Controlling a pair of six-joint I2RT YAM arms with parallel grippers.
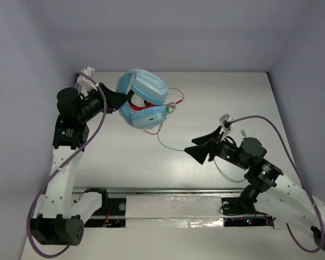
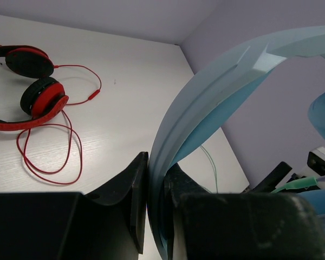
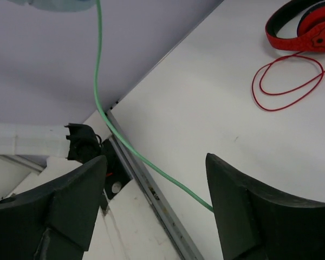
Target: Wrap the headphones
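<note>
Light-blue headphones hang lifted over the table's far left, their wide band pinched tight in the left gripper. Right gripper stands wide open, gripping nothing, with the thin green cable trailing down between its spread fingers.

Left arm: white links, black joints, black base | Right arm: same white-and-black build, small green light near wrist | Cabling: left purple cable, right purple cable, each looped outside | Left gripper, right gripper: matte black, wedge-shaped fingers
</note>
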